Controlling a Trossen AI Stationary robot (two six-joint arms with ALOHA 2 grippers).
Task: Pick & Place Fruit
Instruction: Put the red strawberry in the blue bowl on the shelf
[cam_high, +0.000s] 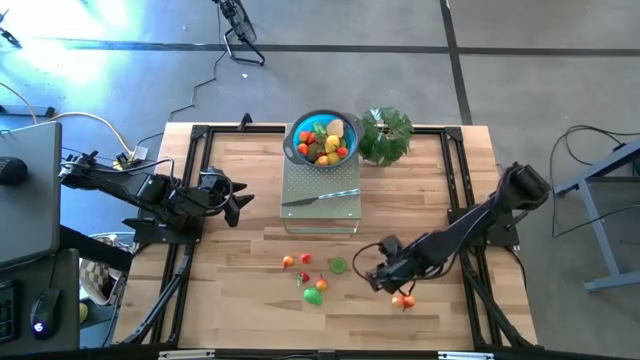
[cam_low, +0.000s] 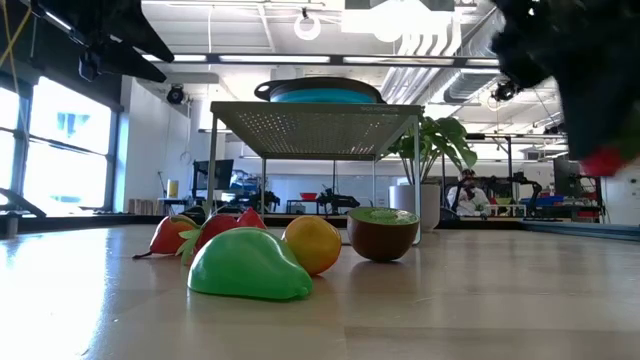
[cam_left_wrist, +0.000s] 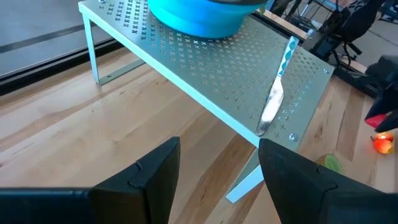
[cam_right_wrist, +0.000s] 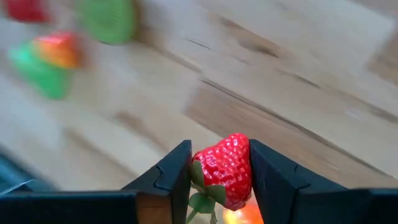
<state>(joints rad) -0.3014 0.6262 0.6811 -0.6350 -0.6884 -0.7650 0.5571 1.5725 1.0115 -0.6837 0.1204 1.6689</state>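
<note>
Your right gripper (cam_right_wrist: 219, 177) is clenched on a toy strawberry (cam_right_wrist: 225, 169), red with a green leaf cap, pinned between both dark fingers above the wooden table (cam_high: 240, 290). In the high view that gripper (cam_high: 377, 277) sits at the front right of the table, with an orange-red fruit (cam_high: 403, 300) lying just beside it. A loose cluster of fruit lies to its left: a green pear (cam_low: 248, 265), an orange (cam_low: 313, 244), a halved kiwi (cam_low: 383, 233) and two red pieces (cam_low: 172, 235). The blue bowl (cam_high: 322, 139) stands on the perforated metal rack (cam_high: 322, 205), already filled with several fruits, and a slim knife (cam_left_wrist: 277, 93) lies on the rack beside it. A leafy plant (cam_high: 386, 134) is just right of the bowl. Your left gripper (cam_high: 240, 196) waits left of the rack, jaws parted and empty.
</note>
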